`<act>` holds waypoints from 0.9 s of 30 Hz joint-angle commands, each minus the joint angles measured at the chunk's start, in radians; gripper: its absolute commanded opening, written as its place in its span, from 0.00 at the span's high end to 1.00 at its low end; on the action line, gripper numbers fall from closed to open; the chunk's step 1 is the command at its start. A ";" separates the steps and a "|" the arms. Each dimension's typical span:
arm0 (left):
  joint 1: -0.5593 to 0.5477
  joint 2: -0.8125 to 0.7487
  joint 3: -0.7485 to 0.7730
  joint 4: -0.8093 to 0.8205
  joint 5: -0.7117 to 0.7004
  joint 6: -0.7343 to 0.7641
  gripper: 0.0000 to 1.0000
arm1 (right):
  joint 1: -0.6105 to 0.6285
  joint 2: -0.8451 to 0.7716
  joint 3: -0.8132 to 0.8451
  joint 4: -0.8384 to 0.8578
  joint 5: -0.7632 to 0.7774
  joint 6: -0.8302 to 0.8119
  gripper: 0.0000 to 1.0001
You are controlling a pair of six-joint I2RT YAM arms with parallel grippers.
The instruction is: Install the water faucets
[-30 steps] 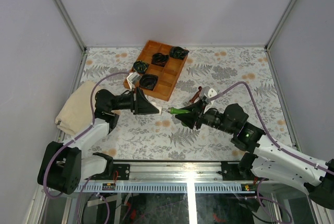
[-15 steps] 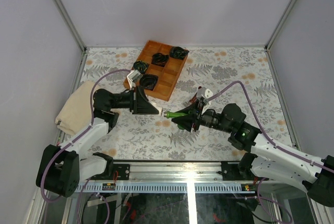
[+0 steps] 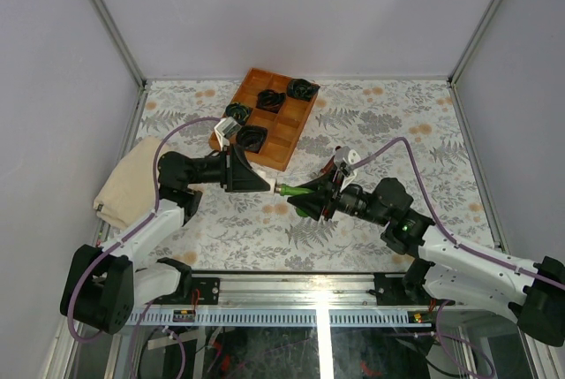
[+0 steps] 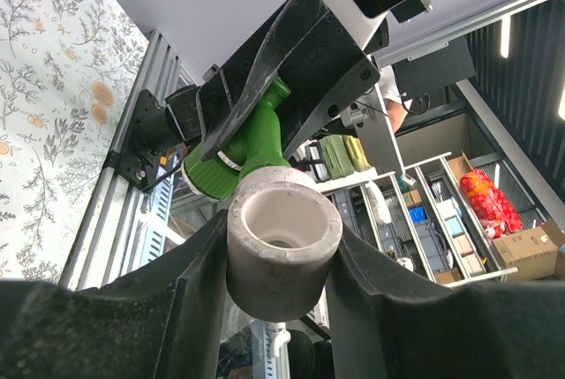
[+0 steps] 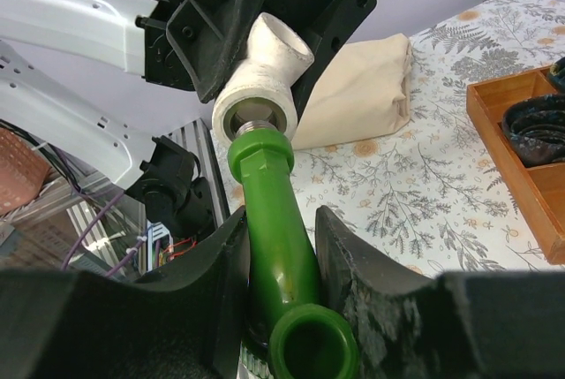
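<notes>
Edges leftward since earlier, right hand clamped on bright green plastic faucet; meets white elbow fitting clamped in left hand; needs screwing home.

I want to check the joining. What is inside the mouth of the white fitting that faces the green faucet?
The silvery threaded end of the green faucet sits in the mouth of the white fitting. How deep it goes is hidden by the rim.

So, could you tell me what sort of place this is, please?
Probably a lab or workshop robot cell: plain panels wall in the floral-clothed table, and stocked storage shelves stand beyond.
</notes>
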 commanded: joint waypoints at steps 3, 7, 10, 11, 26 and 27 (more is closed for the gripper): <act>-0.010 -0.006 0.007 0.086 -0.020 -0.024 1.00 | -0.005 0.006 -0.003 0.162 0.009 0.044 1.00; -0.011 -0.001 0.008 0.078 -0.015 -0.017 1.00 | -0.005 0.011 0.001 0.163 0.007 0.047 1.00; -0.011 0.004 0.008 0.055 -0.012 0.000 1.00 | -0.004 0.013 0.008 0.153 0.007 0.043 1.00; -0.011 0.005 0.010 0.041 -0.009 0.010 1.00 | -0.004 0.011 0.010 0.143 0.008 0.040 1.00; -0.013 -0.026 0.042 -0.083 -0.015 0.089 1.00 | -0.004 0.047 0.036 0.083 0.001 0.035 1.00; -0.013 -0.025 0.039 -0.051 -0.014 0.066 1.00 | -0.004 0.056 0.031 0.087 0.003 0.039 1.00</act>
